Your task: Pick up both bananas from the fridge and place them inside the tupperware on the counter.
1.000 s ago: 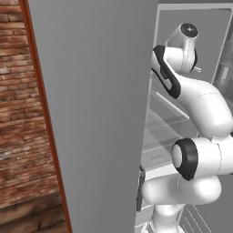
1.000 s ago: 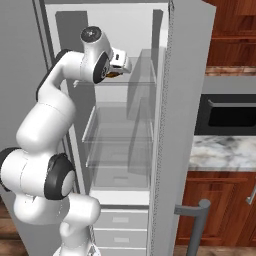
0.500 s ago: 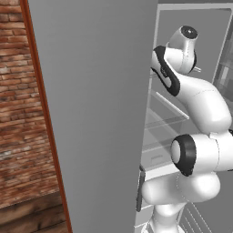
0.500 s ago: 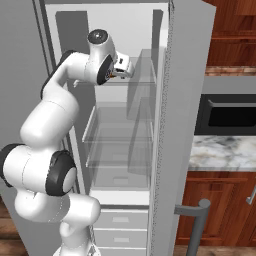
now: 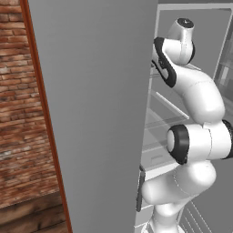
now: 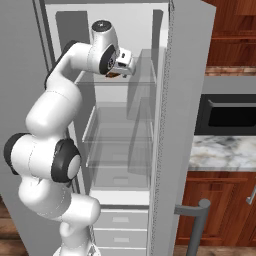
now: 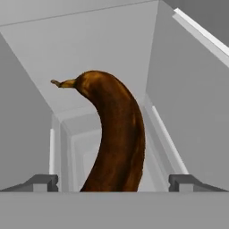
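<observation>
1. Since 1 s ago the hand has swung right and forward along the top shelf in the right base view; fridge and counter sit where they were, so the base has not driven.
2. Gripper (image 7: 114, 181) is spread wide: in the hand view the 2 fingertips (image 7: 42, 181) stand far apart, with clear gaps to what lies between them. Nothing gripped.
3. Banana (image 7: 117, 143) lies between the tips, almost all dark brown, curving up and away with its stem end pointing upper left. It touches neither tip that I can see.
4. In the right base view the same banana (image 6: 113, 75) shows as a small brown patch right under the hand, on the top glass shelf (image 6: 145, 80).
5. Cannot tell where the 2nd banana is.
6. Fridge (image 6: 125, 150) is open; its grey door (image 5: 91, 113) takes up most of the left base view, with the arm reaching in past its edge.
7. Further right in the right base view: marble counter (image 6: 222, 152) over wooden cabinets (image 6: 220, 205), black microwave (image 6: 230, 114) above it.
</observation>
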{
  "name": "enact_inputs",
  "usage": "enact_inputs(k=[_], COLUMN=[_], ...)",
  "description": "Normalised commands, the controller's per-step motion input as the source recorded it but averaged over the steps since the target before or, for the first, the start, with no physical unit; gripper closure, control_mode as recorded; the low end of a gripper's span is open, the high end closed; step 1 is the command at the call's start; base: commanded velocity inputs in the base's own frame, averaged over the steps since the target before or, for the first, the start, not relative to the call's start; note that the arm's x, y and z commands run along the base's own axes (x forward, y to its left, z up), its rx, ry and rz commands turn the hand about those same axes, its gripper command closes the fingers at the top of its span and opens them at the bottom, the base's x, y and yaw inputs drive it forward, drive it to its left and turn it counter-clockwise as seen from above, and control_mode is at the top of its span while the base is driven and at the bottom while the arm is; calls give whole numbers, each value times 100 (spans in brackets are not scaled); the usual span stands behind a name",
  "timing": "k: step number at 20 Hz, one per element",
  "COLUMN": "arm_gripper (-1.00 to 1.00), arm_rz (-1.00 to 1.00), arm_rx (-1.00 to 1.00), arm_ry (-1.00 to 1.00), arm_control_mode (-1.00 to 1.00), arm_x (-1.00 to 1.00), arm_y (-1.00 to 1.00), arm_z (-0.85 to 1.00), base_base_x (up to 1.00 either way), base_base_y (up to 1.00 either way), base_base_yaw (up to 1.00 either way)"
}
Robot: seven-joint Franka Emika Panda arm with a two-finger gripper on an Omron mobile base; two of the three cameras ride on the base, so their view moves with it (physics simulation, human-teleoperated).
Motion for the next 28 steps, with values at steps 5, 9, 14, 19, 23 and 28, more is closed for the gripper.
enact_inputs(k=[5,9,14,19,23,28], arm_gripper=[-100,-100,100,100,100,100], arm_rz=[0,0,0,0,-3,-15], arm_rx=[0,0,0,0,0,0], arm_ry=[0,0,0,9,0,-1], arm_control_mode=[-100,-100,-100,-100,-100,-100], arm_x=[24,23,9,2,-6,-45], arm_y=[0,0,0,0,0,0], arm_z=[-10,-16,-23,-25,-14,-17], base_base_x=[0,0,0,0,0,0], base_base_y=[0,0,0,0,0,0], base_base_yaw=[0,0,0,0,0,0])
